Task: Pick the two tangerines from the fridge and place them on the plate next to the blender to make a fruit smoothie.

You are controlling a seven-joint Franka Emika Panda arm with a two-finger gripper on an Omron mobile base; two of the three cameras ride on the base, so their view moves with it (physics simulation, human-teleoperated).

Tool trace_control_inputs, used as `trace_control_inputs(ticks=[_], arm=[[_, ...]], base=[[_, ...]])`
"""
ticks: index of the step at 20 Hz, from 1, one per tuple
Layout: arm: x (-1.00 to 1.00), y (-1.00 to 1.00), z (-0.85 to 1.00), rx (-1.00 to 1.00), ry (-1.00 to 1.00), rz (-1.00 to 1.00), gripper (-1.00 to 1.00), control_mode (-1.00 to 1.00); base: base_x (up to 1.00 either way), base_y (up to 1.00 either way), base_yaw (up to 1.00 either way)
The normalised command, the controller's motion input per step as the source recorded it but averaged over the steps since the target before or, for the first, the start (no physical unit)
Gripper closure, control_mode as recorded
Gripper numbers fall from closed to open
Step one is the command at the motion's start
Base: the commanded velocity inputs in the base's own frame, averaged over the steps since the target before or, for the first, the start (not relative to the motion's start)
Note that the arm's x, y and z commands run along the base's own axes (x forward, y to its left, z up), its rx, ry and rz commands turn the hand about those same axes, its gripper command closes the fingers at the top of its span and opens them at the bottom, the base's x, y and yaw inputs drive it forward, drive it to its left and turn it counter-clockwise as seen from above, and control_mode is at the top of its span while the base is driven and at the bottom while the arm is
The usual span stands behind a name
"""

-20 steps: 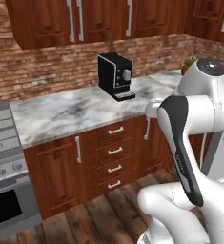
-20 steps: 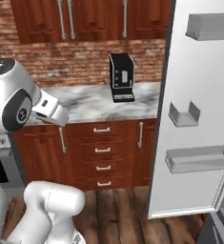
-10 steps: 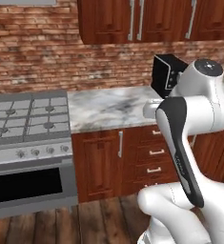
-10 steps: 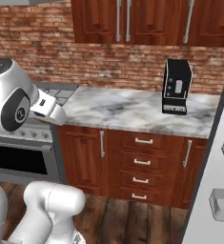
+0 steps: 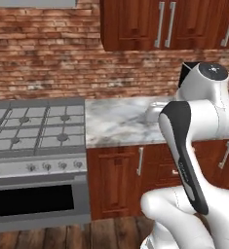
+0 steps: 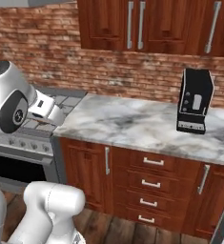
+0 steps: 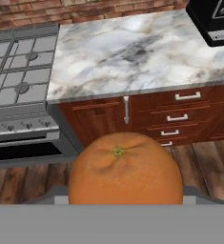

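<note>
One tangerine (image 7: 125,169) sits clamped in the pincer (image 7: 125,190), held above the floor in front of the marble bench (image 7: 132,52), so you have it picked, but no plate or blender is in sight yet.

Even, soft light fills the kitchen, with no single source I can pick out. My white arm (image 5: 194,146) shows gentle shading and a faint sheen on its curved shell. The marble tabletop (image 6: 132,124) looks bright and matte, without glare. The brick wall (image 5: 47,53) is evenly lit; the oven window (image 5: 30,200) is the darkest patch. From my hand, the tangerine (image 7: 125,169) is smoothly shaded, darker toward its lower edge. All pictures are slightly soft and coarse, with no lens bending at the edges.
</note>
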Motion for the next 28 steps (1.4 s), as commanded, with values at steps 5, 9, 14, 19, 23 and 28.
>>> trace_control_inputs(ticks=[5,9,14,19,23,28], arm=[[0.00,0.00,0.00,0.00,0.00,0.00,1.00,1.00],[0.00,0.00,0.00,0.00,0.00,0.00,1.00,1.00],[0.00,0.00,0.00,0.00,0.00,0.00,1.00,1.00],[0.00,0.00,0.00,0.00,0.00,0.00,1.00,1.00],[0.00,0.00,0.00,0.00,0.00,0.00,1.00,1.00],[0.00,0.00,0.00,0.00,0.00,0.00,1.00,1.00]], base=[[0.54,0.19,0.14],[0.16,0.28,0.33],[0.07,0.35,0.49],[0.18,0.32,0.63],[0.17,0.28,0.70],[0.16,0.25,0.71]])
